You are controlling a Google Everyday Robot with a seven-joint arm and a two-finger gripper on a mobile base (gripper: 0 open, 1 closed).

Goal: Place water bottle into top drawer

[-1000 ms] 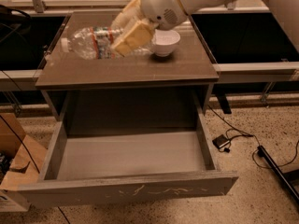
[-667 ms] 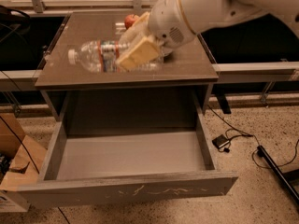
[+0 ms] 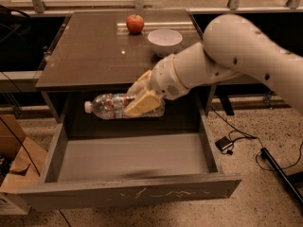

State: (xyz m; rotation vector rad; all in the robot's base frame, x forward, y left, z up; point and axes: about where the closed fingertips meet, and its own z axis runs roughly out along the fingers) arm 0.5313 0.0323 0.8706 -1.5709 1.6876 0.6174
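Hanging on its side over the back part of the top drawer (image 3: 189,189), the water bottle (image 3: 110,106) has left the surface (image 3: 90,56), where it was a second ago, and is now lower than it. The gripper (image 3: 144,101) is clamped around the bottle's middle. Behind the drawer, a white bowl (image 3: 164,40) and an apple (image 3: 135,23) sit on the surface. In my judgement, only lowering and release remain.
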